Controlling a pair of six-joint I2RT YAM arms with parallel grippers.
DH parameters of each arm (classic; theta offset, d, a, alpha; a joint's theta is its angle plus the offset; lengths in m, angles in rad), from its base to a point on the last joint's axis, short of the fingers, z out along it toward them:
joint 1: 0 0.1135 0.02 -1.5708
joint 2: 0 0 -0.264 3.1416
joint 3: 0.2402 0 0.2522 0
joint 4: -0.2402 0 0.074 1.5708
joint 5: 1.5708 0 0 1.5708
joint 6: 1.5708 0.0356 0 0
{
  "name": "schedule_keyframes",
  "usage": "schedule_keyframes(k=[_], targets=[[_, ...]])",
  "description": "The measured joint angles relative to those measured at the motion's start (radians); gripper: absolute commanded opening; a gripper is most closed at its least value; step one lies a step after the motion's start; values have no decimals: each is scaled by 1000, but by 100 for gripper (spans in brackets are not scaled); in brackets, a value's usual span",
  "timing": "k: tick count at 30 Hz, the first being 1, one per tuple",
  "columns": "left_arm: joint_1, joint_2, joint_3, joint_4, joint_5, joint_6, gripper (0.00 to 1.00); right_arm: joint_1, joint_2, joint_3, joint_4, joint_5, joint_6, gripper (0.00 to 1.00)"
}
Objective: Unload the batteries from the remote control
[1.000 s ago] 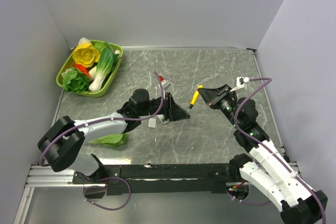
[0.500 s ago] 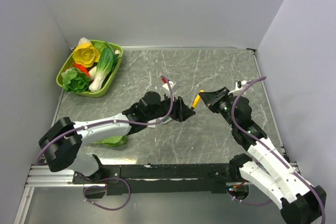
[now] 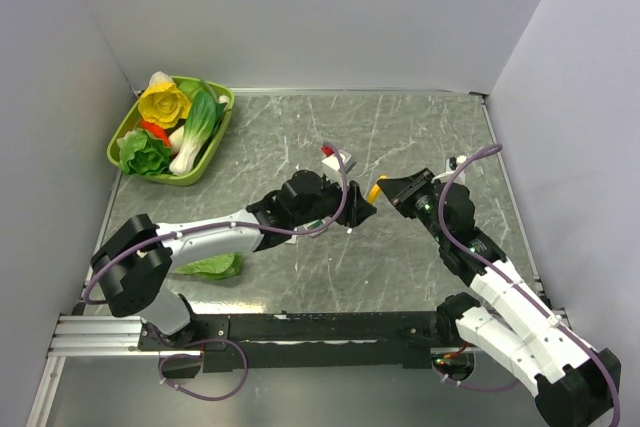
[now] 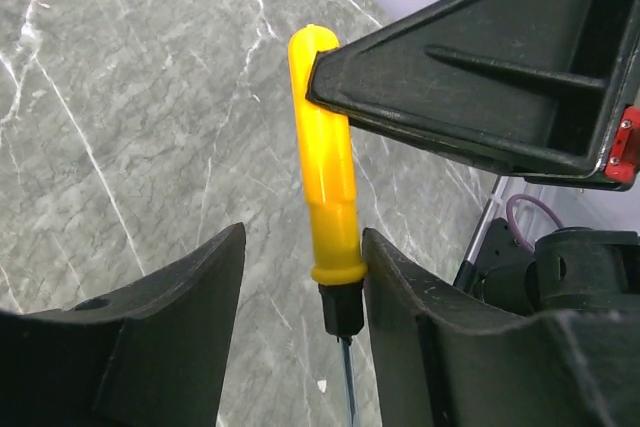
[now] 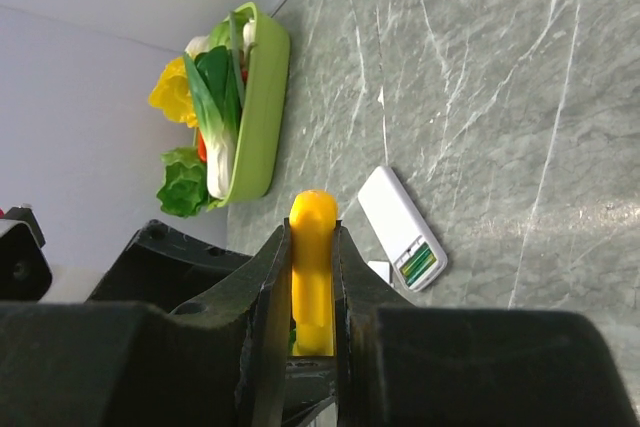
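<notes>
In the right wrist view the white remote control (image 5: 398, 222) lies on the table with its end compartment uncovered and the green batteries (image 5: 420, 261) inside. In the top view my left arm hides part of it. My right gripper (image 5: 312, 235) (image 3: 390, 190) is shut on the yellow handle of a screwdriver (image 5: 312, 277) (image 4: 325, 172). My left gripper (image 4: 302, 247) (image 3: 358, 212) is open and straddles the lower end of that handle. One finger (image 4: 400, 277) touches the handle's collar and the other stands apart from it.
A small white cover piece (image 5: 378, 270) lies beside the remote. A green basket (image 3: 165, 177) (image 5: 262, 97) of toy vegetables stands at the back left. A loose green leafy vegetable (image 3: 212, 267) lies near the left arm's base. Grey walls enclose the table.
My left arm has swung right, away from the remote, and brought its open jaws around the screwdriver handle. The right gripper has shifted slightly nearer, still holding the screwdriver.
</notes>
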Motion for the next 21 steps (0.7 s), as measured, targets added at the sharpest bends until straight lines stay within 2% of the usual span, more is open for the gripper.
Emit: schedule_keyframes(k=[2, 3, 4, 5, 6, 7, 8, 11, 14, 17, 21], targets=[[0, 2, 3, -5, 3, 0, 33, 0, 0, 0, 0, 2, 0, 0], [-1, 2, 6, -6, 5, 0, 17, 0, 0, 0, 3, 3, 1, 0], [-3, 2, 9, -6, 6, -1, 11, 0, 0, 0, 5, 3, 1, 0], [-6, 2, 11, -5, 10, 0, 6, 0, 0, 0, 7, 4, -1, 4], [-9, 1, 11, -4, 8, 2, 1, 0, 0, -3, 17, 1, -9, 15], [-9, 0, 11, -4, 8, -2, 1, 0, 0, -7, 29, -6, -23, 25], [-6, -3, 8, -3, 11, -8, 1, 0, 0, -11, 47, -18, -42, 45], [31, -30, -32, 24, 89, -33, 1, 0, -1, -24, 114, -94, -124, 85], [111, -69, -104, 72, 230, -88, 1, 1, -10, -24, 187, -220, -255, 90], [193, -113, -178, 163, 389, -159, 1, 2, -34, -26, 260, -354, -367, 91], [239, -153, -225, 271, 586, -242, 1, 2, -66, -26, 359, -550, -489, 90]])
